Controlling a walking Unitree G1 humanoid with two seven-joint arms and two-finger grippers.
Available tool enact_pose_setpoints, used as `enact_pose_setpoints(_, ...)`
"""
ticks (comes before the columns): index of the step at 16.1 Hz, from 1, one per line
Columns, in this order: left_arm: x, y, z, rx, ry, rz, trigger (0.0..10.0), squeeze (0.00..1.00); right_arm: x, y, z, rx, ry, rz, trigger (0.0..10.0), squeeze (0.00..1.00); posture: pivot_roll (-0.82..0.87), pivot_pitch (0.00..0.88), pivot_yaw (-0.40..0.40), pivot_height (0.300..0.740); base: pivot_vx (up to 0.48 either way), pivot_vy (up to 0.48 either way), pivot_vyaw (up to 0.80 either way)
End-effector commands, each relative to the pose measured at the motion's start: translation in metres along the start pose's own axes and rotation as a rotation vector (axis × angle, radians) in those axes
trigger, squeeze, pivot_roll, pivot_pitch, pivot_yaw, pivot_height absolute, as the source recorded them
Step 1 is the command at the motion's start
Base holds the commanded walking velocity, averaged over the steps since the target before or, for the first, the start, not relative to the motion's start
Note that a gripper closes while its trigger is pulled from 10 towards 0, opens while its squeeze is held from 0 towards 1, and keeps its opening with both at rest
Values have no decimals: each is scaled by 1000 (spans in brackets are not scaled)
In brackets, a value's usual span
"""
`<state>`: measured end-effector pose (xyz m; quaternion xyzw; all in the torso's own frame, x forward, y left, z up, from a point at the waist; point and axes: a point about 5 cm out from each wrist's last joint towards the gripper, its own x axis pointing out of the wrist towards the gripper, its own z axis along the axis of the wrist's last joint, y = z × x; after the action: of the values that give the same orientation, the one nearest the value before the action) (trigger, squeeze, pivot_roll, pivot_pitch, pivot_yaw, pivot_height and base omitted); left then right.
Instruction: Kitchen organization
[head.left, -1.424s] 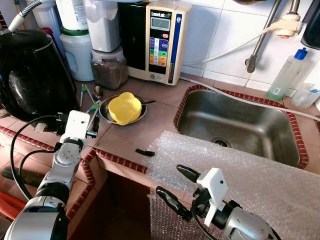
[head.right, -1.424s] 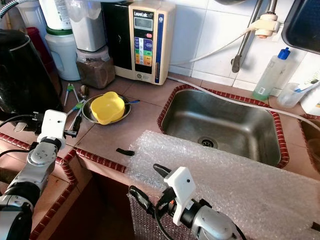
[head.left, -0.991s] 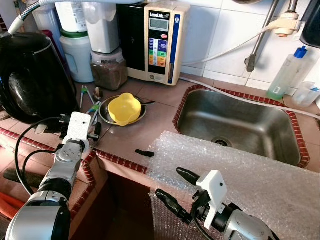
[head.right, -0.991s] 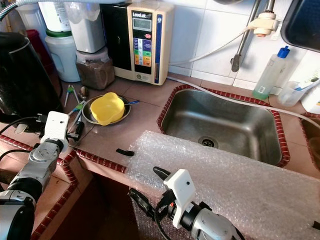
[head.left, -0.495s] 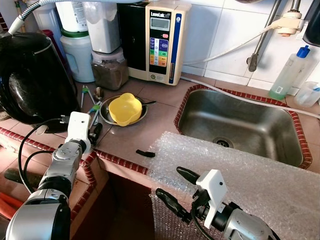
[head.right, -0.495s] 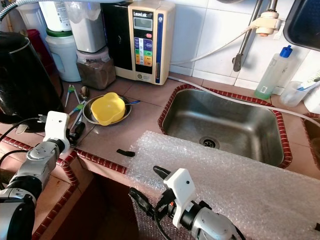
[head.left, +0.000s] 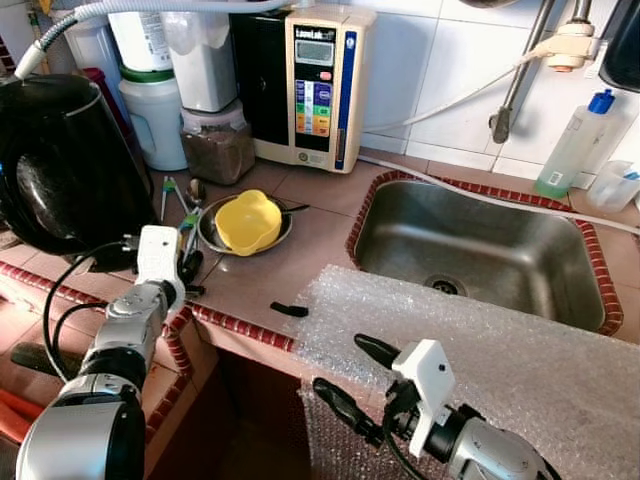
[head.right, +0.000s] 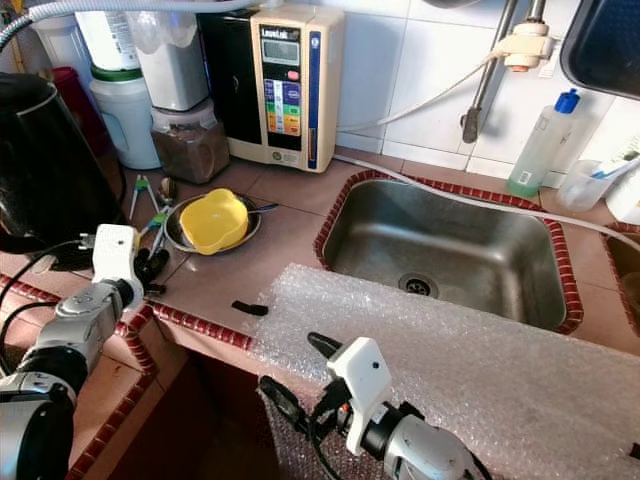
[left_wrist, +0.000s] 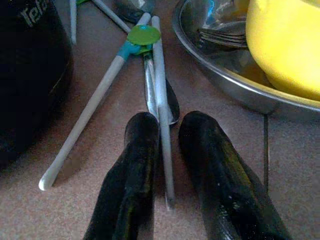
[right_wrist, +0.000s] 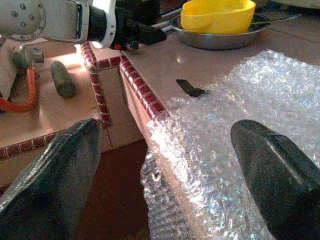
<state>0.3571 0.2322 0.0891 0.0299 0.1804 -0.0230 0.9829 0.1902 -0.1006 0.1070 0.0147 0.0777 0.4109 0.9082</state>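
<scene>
1. While the robot stood at the brown tiled counter (head.left: 300, 255) with its red-brick edging, the stainless steel sink basin (head.left: 480, 250) lay sunk into the top on the robot's right side.
2. Over the counter's front edge, just before the sink, hung a wide sheet of clear bubble wrap (head.left: 500, 345).
3. At the far left stood a big glossy black kettle-like appliance (head.left: 60, 165), and against the white wall tiles stood a cream and black water ioniser (head.left: 315, 85).
4. The right gripper (head.left: 345, 380) hovered at the front edge of the bubble wrap, its two long black fingers (right_wrist: 280, 175) spread wide apart and holding nothing.
5. The left gripper (left_wrist: 167, 145) was down on the counter between the black appliance and a shallow round metal dish (head.right: 185, 238), which held a yellow plastic bowl (head.right: 212, 220).
6. Its fingers (left_wrist: 137, 165) were nearly closed, with only a narrow gap, and a thin white stick ran between them; whether they actually pinched it I could not tell.
7. Beside that stick lay another white stick with a teal and green end (left_wrist: 95, 105), touching the counter.
8. A small black strip (head.left: 290, 309) lay on the counter near the bubble wrap's corner.
</scene>
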Motion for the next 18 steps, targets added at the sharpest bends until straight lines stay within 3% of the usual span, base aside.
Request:
enact_pose_setpoints(1, -5, -3, -33, -30, 157, -11, 0, 0, 0, -1, 1, -15, -2, -11, 10000, 0, 75, 0, 13, 740, 0, 0, 0)
enact_pose_setpoints(5, -13, 16, -40, 24, 200, 14, 0, 0, -1, -3, 0, -21, 0, -18, 10000, 0, 79, 0, 11, 740, 0, 0, 0)
enact_pose_setpoints(9, -21, 25, -47, 18, 179, 47, 0, 0, 1, -6, 1, -30, 0, -15, 10000, 0, 95, 0, 2, 740, 0, 0, 0)
enact_pose_setpoints(15, -32, 35, -22, 26, -110, 177, 0, 0, 3, -12, 1, -51, -1, -24, 10000, 0, 106, 0, -4, 740, 0, 0, 0)
enact_pose_setpoints(18, -34, 17, 0, 12, -284, 91, 0, 0, 3, -14, 1, -61, -4, -37, 10000, 0, 104, 0, -2, 740, 0, 0, 0)
